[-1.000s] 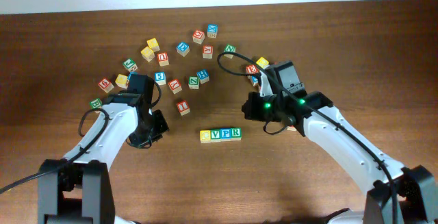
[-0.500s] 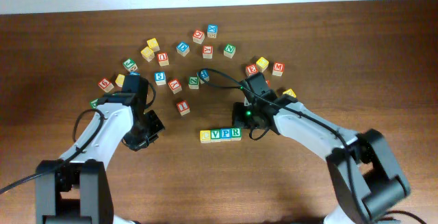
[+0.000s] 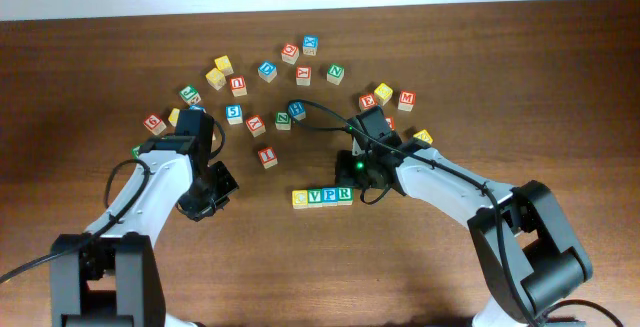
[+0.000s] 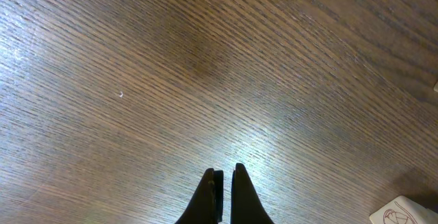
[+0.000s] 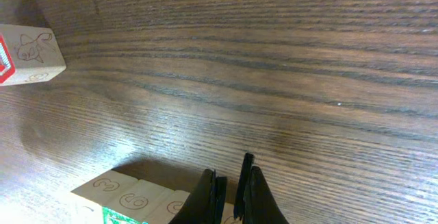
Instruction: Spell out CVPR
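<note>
The left arm (image 3: 150, 182) and right arm (image 3: 450, 182) share one build: smooth white shells on the long links, black housings at the joints and wrists, and dark grey-black blocks at the shoulders. A thin black cable (image 3: 117, 182) curves in a loop beside the left arm's white link, and a second cable (image 3: 325, 110) arcs off the right wrist housing, where a small green light (image 3: 359, 165) glows. The left fingers (image 4: 209, 198) and right fingers (image 5: 257, 195) are matte black, slim and tapered.
</note>
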You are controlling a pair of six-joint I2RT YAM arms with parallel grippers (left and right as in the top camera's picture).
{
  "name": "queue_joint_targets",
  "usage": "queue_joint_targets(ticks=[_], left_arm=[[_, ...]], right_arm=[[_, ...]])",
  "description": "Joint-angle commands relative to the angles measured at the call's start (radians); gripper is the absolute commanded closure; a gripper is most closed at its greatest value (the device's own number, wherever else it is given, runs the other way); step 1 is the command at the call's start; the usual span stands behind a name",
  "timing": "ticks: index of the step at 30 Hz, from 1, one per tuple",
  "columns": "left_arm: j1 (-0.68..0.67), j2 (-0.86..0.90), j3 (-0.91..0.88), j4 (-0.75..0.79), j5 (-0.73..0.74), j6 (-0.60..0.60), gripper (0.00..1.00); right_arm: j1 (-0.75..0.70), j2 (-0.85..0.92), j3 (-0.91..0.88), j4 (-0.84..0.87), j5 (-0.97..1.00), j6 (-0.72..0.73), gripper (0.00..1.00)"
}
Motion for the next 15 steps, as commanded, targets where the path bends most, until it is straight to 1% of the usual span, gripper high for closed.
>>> queue_joint_targets(ticks=[1,15], left_arm=[[0.007,-0.018,-0.005,-0.004,-0.004,-0.013,1.0],[0.007,-0.018,-0.005,-0.001,-0.004,-0.013,1.0]], right_arm=[[0.006,0.003,0.003,-0.008,-0.021,-0.013,0.96],[0.006,0.003,0.003,-0.023,-0.058,-0.013,0.96]])
